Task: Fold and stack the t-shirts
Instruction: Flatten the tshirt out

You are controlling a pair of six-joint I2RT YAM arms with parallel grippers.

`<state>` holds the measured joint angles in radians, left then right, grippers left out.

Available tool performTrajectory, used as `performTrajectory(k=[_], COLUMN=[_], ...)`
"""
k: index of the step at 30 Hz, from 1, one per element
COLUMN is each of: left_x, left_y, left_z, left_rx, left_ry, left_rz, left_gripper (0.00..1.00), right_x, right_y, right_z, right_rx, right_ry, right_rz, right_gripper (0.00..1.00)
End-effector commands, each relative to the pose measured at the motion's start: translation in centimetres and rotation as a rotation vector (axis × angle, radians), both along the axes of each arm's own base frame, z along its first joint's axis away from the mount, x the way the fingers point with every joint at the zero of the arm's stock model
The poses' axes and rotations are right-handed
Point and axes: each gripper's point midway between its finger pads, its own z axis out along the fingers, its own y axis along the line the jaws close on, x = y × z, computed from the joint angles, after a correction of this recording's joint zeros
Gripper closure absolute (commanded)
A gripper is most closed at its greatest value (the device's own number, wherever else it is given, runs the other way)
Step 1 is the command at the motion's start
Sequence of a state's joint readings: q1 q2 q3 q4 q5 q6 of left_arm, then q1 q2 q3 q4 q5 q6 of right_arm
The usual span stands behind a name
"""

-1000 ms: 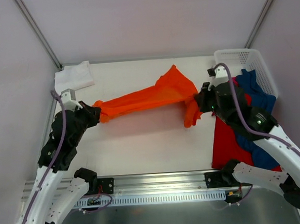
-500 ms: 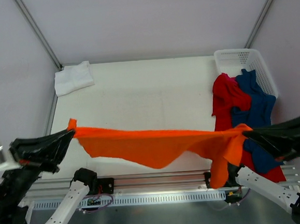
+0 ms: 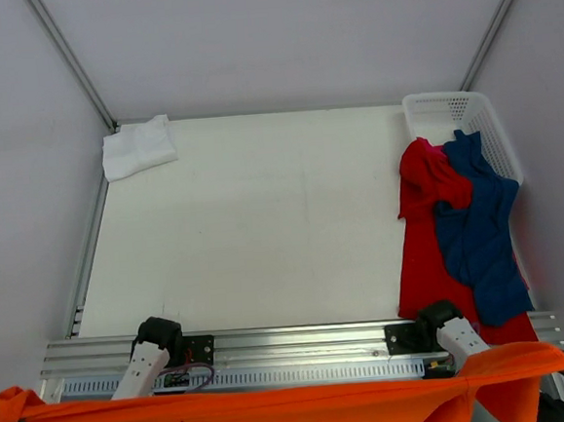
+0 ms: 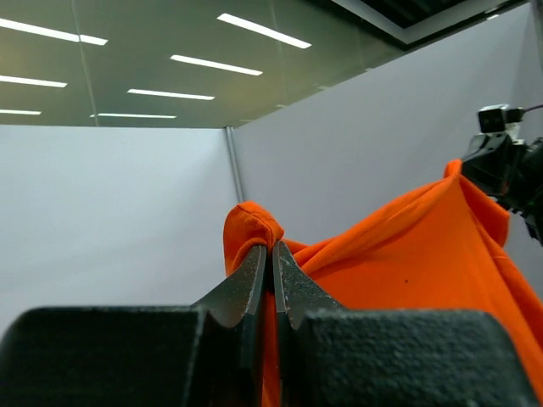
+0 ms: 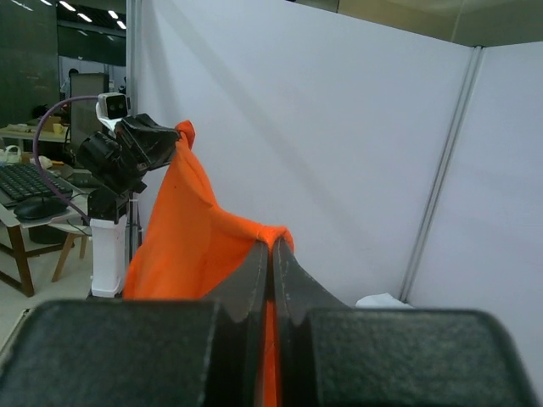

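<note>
The orange t-shirt (image 3: 278, 412) hangs stretched across the bottom of the top view, held up high between both arms. My left gripper (image 4: 272, 248) is shut on one corner of the orange t-shirt (image 4: 407, 254). My right gripper (image 5: 271, 246) is shut on the other corner of the orange t-shirt (image 5: 182, 237). In the top view both grippers are partly in sight at the bottom corners. The white t-shirt (image 3: 137, 146) lies folded at the table's far left corner. The red t-shirt (image 3: 422, 229) and the dark blue t-shirt (image 3: 479, 235) spill from the basket down the right side.
The white perforated basket (image 3: 450, 115) stands at the far right corner of the table (image 3: 253, 213). The metal rail (image 3: 293, 352) with both arm bases runs along the near edge. Grey walls enclose the table.
Both grippers have lifted the orange shirt up and back toward the near edge, out over the rail; it now spans the bottom of the top view, taut and higher.
</note>
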<state>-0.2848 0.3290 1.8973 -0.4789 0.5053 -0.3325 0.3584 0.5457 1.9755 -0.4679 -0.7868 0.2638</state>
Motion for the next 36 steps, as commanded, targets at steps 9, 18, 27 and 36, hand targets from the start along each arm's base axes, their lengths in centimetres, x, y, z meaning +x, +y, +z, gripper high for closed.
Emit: performTrajectory(k=[9,18,27,36], left_x=[18.8,35.5,47.6,56.2], left_y=[1.1,1.1,2.1,2.0], left_z=[-6.2,-20.3,-36.1,-43.6], left_rx=[-0.12,-0.211,-0.251,-0.122], left_ry=[0.421,0.832,1.098,1.186], left_rz=[0.307,0.536,0.833,1.031], left_gripper=[1.0,1.0,1.0,1.0], right_x=[16.7,35.4,49.5,59.8], right_y=[2.2,5.5,11.2,15.9], right_z=[-6.1,-22.4,-37.7,-47.1], right_rx=[-0.013,-0.185,-0.372,-0.477], right_ry=[0.286,0.69,0.973,1.144], right_rz=[-0.286,-0.502,-0.47,-0.409], right_gripper=[1.0,1.0,1.0,1.0])
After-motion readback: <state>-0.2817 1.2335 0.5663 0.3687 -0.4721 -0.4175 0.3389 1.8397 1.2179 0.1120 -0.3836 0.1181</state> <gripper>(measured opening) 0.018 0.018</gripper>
